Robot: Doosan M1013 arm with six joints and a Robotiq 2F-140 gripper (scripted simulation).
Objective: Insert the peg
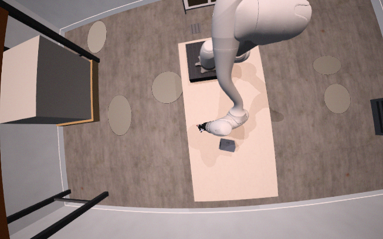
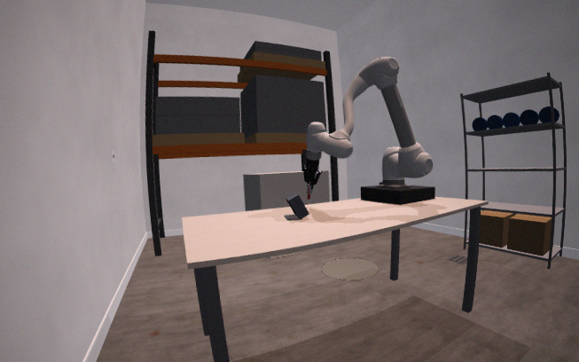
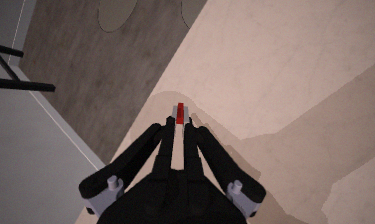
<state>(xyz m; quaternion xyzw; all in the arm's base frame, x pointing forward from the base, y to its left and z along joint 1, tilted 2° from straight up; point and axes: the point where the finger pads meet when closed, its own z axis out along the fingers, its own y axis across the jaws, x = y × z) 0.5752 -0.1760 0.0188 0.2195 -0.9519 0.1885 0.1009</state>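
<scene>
1. We see the gripper (image 3: 180,121) clamped on the red peg (image 3: 180,112); in the wrist view the two black fingers stand nearly together with the peg pinched between their tips.
2. Only the short red end of the peg pokes out beyond the fingertips there, so we cannot make out its full length.
3. In the exterior view the gripper (image 2: 309,186) hangs downward above the tabletop (image 2: 255,233), and the peg (image 2: 309,194) shows as a tiny red sliver at its tip.
4. From the top, the gripper (image 1: 202,127) is a small dark patch sticking out from the white wrist, which hides most of it; we cannot pick out the peg there.
5. The sloped panel (image 2: 297,206) stands tilted on the tabletop, just beside and lower than the peg tip in the exterior view; the peg is apart from it, not in it.
6. In the top view the panel (image 1: 227,144) lies near the wrist, off to one side of the gripper. We cannot make out its hole in any view.
7. The wrist view does not take in the panel at all; it shows only tabletop (image 3: 288,60), shadows, and floor, grey wall and dark bars beyond the table edge.
8. The arm's upper links fill the top view's upper edge and are cut off there, partly covering the black base (image 1: 193,74).
</scene>
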